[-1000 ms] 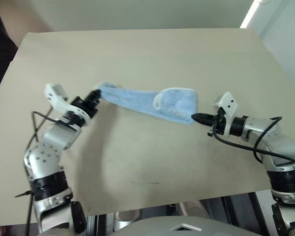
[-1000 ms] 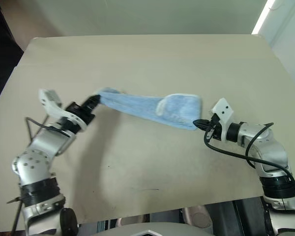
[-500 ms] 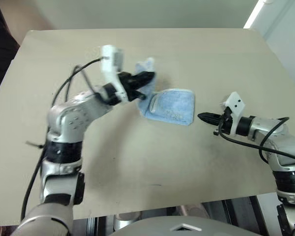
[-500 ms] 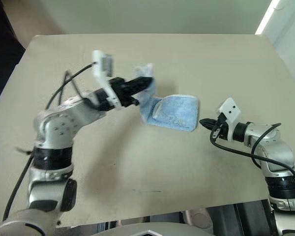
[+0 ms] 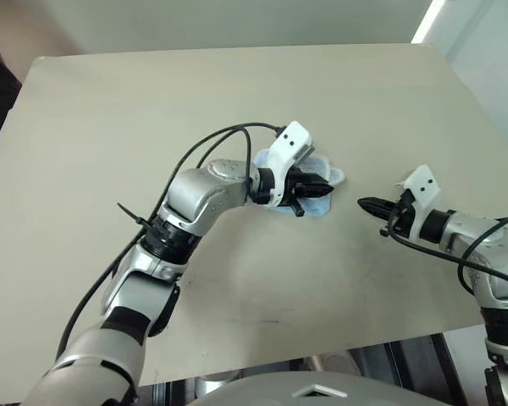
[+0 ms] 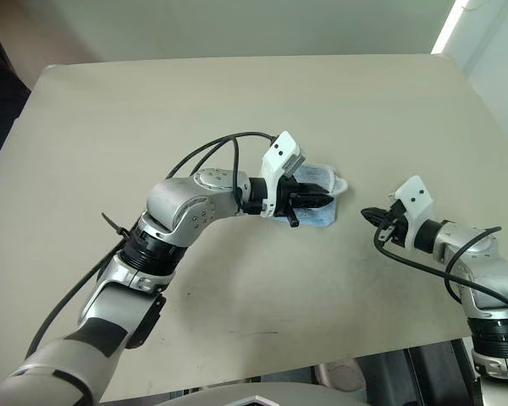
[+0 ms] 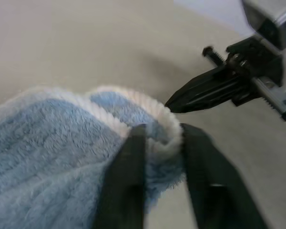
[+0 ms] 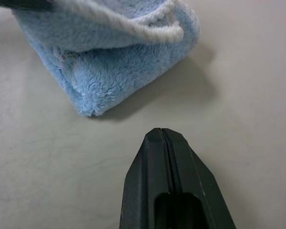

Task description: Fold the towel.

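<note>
A: How is the near side of the table (image 5: 237, 288) seen to be laid out?

B: Bare tabletop is seen nearest. Beyond it, the right gripper (image 5: 361, 202) is held low over the surface, its two black fingers pressed flat together with nothing between them. It is pointed toward the towel (image 6: 326, 179), from which it is kept apart by a strip of bare table.

A: And the left gripper (image 6: 320, 200)?

B: It is reached across to the towel's right-hand end, so the left arm is judged the nearer one by far. In the left wrist view its fingers (image 7: 128, 176) are seen parted a little, with the white-edged corner of the cloth lying between them; that corner is still pinched.

A: Where is the towel, and how does it look?

B: It is found past the table's middle, bunched into a short, thick bundle directly under the left gripper. Its long axis is judged to run roughly left to right. Fluffy light blue pile and white stitched edging are shown, layers doubled over unevenly, so the fold is judged rough and not yet squared
</note>
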`<state>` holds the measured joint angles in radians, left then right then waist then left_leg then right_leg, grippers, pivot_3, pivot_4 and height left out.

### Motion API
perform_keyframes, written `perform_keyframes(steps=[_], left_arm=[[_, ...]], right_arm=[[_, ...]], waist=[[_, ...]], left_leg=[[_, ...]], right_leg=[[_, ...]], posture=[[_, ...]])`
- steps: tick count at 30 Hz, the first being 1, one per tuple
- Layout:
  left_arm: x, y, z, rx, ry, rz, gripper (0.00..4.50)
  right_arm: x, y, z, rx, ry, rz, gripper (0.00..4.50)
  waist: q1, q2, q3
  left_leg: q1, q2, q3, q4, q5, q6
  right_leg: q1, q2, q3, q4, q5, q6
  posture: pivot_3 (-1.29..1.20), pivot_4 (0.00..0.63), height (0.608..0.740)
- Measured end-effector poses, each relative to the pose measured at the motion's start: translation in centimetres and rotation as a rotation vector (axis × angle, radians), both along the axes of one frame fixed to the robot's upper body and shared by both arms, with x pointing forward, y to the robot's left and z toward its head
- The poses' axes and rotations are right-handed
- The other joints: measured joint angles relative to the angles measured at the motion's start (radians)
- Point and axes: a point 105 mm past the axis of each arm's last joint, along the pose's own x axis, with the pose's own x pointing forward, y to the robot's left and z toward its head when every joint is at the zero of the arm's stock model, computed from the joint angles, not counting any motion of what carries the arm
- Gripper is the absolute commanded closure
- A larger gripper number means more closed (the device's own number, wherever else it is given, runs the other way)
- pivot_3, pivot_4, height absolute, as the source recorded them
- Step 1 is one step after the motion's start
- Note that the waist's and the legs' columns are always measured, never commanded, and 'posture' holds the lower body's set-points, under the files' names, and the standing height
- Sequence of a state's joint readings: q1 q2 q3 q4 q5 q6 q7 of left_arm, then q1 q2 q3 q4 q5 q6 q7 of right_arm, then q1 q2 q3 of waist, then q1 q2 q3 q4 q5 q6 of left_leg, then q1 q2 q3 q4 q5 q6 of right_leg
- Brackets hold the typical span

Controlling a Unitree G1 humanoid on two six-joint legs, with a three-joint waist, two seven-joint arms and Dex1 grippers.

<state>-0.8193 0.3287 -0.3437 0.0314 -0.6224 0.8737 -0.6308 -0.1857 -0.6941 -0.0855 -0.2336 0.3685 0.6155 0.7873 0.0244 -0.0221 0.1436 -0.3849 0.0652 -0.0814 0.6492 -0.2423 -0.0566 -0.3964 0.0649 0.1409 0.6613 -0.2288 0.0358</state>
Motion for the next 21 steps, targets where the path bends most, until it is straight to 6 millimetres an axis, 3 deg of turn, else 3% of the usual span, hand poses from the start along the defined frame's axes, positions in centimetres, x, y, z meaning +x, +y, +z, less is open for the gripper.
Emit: perform_keyframes(steps=[3, 7, 10, 14, 17, 21], left_arm=[[0.6, 0.6, 1.4, -0.077, -0.001, 0.036, 1.33], [2.0, 2.8, 3.2, -0.169, -0.017, 0.138, 1.33], [3.5, 5.2, 3.2, -0.179, -0.048, 0.255, 1.88], [4.8, 7.8, 1.2, -0.155, -0.073, 0.381, 3.29], [4.6, 7.8, -0.1, -0.121, -0.088, 0.372, 4.46], [3.7, 6.8, -1.7, -0.069, -0.104, 0.294, 4.46]], right_arm=[[0.1, -0.1, 0.3, 0.000, -0.013, -0.005, 4.50], [0.9, 0.0, 1.6, -0.002, -0.057, -0.013, 4.50], [1.9, 0.5, 3.3, 0.011, -0.116, -0.013, 4.50], [3.2, 2.1, 4.9, 0.071, -0.169, 0.000, 4.50], [3.8, 4.3, 4.9, 0.112, -0.168, 0.045, 4.50], [4.5, 6.3, 3.1, 0.136, -0.114, 0.073, 4.50]], waist=[[0.000, 0.000, 0.000], [-0.002, 0.000, 0.000], [-0.003, 0.000, 0.000], [-0.004, 0.000, 0.000], [-0.002, 0.000, 0.000], [0.002, 0.000, 0.000]], left_leg=[[0.000, -0.002, 0.000, 0.003, 0.000, 0.000], [0.000, -0.001, 0.000, 0.009, -0.001, 0.002], [0.001, -0.001, 0.000, 0.013, -0.002, 0.003], [0.001, 0.000, -0.001, 0.014, -0.002, 0.004], [0.001, 0.000, -0.003, 0.014, -0.002, 0.004], [0.000, 0.000, -0.007, 0.014, -0.003, 0.006]], right_leg=[[0.001, -0.001, 0.001, 0.000, 0.002, 0.003], [0.001, -0.002, 0.002, 0.000, 0.003, 0.006], [0.002, -0.002, 0.002, 0.000, 0.005, 0.007], [0.002, -0.003, 0.002, 0.000, 0.009, 0.002], [0.001, -0.003, 0.001, 0.000, 0.010, 0.001], [0.000, -0.006, 0.001, 0.000, 0.009, 0.001]], posture=[[0.00, 0.150, 0.740], [0.00, 0.150, 0.740], [0.00, 0.150, 0.740], [0.00, 0.150, 0.740], [0.00, 0.150, 0.740], [0.00, 0.150, 0.740]])
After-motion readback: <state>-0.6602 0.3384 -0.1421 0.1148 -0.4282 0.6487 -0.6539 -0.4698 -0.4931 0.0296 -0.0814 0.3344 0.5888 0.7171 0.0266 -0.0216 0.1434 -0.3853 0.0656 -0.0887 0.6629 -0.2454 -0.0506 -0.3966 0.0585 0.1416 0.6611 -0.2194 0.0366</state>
